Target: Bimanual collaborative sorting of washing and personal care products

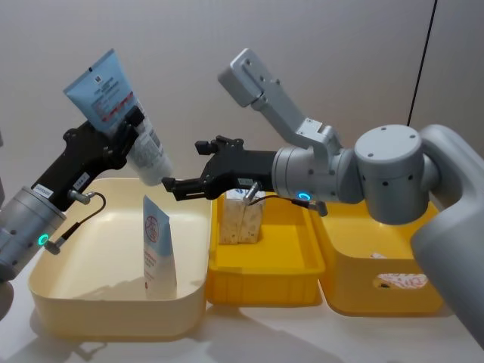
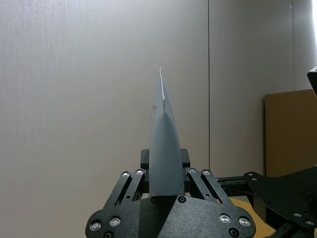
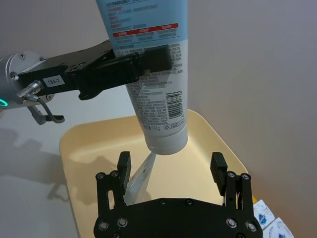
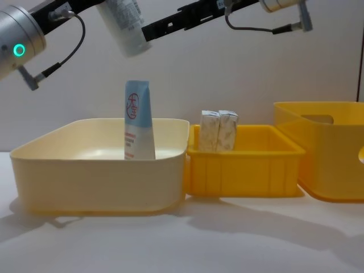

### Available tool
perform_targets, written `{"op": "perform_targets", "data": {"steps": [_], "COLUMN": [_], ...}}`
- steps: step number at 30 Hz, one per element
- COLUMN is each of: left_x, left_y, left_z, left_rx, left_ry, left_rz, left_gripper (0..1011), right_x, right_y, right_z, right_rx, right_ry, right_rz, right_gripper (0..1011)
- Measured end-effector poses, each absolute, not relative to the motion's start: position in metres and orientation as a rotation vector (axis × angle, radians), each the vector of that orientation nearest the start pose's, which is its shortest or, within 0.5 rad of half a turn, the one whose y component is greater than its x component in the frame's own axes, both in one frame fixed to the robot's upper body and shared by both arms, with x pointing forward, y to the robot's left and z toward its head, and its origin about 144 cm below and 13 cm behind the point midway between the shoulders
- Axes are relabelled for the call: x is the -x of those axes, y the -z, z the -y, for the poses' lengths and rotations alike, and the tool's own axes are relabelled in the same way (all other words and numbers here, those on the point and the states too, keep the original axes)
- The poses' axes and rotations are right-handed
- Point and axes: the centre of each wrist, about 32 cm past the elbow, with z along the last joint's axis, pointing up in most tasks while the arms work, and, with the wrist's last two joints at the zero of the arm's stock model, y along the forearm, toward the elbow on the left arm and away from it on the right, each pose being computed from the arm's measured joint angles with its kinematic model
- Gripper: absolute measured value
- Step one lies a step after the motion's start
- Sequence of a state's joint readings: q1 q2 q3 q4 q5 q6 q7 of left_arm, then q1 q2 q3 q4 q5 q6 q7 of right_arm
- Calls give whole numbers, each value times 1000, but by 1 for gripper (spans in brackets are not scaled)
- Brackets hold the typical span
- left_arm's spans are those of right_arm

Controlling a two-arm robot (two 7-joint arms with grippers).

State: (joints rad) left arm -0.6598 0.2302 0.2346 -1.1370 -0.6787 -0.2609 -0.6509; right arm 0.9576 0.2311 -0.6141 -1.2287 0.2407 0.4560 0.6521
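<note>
While the left gripper (image 1: pixel 127 128) is clamped on a smooth, flat light-blue tube (image 1: pixel 113 94) with red bands and a whitish rounded end, tilted high above the cream bin (image 1: pixel 113 306), the right gripper (image 1: pixel 181 165) hovers with fingers spread beside that end. A second tube (image 1: pixel 157 249) stands upright in the glossy cream bin. Two printed cartons (image 1: pixel 242 219) stand in the small yellow bin (image 1: pixel 265 286).

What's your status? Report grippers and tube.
Left gripper shut on tube, aloft over cream bin. Right gripper open at its cap end. Second tube standing in bin below.
</note>
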Motion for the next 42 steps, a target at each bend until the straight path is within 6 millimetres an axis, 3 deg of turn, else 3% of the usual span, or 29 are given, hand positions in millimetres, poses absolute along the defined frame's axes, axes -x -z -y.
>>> {"op": "perform_targets", "data": {"steps": [42], "left_x": [-620], "left_y": [-1276], "left_z": [-253], "left_rx": [530], "left_ry": [-802], "left_rz": [207], "left_gripper": [315], "right_x": [-649], "right_y": [-1398], "right_z": [111], "right_rx": [451], "right_ry": [550], "right_rz": [274], "right_gripper": [1001]}}
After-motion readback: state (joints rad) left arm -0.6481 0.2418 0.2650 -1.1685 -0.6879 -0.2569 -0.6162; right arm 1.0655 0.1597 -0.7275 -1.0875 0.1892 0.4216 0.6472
